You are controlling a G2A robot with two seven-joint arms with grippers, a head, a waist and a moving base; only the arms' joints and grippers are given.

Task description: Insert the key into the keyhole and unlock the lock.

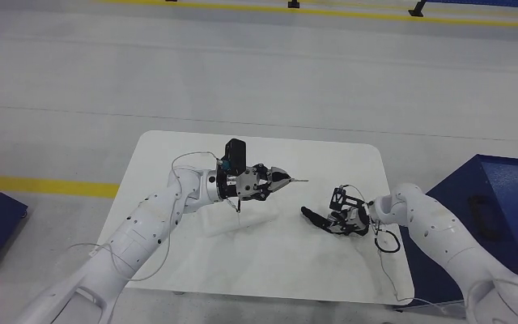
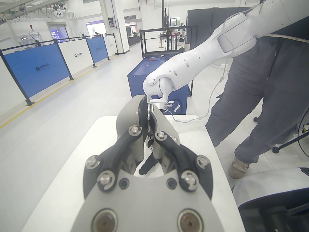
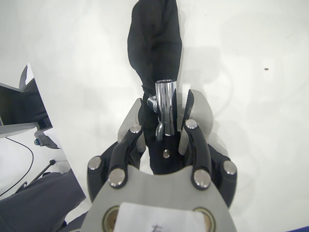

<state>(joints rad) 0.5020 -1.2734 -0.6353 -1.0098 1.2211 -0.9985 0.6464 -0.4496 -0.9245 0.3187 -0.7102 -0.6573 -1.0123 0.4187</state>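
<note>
left gripper [image 1: 282,176] was clamped on the key [image 2: 147,118], with the blade edge-on between the pads and its tip sticking out past the fingertips. in the top view the key's long axis ran left-right with the tip pointing right, above the middle of the table [image 1: 243,267]. right gripper [image 1: 335,219] was partly open around the lock [image 1: 317,217] and still closing, low over the right side of the table. the lock sat right of the key tip and nearer than it, clearly apart and not touching. its long axis also ran roughly left-right, with the free end pointing left toward the key. in the right wrist view the chrome cylinder [image 3: 165,102] lay between the fingers, a thin gap beside one pad, and its open end faced away from the wrist. the black sleeve [image 3: 154,37] bulged out just past that end. couldn't tell if the keyhole sat in that end, too dark to see in. judgement: key not inserted yet. the next move looks like bringing the key tip right and nearer, then lining the blade up with the cylinder axis. both axes were roughly in line but offset near-far, and the sleeve could get in the way of the tip.
</note>
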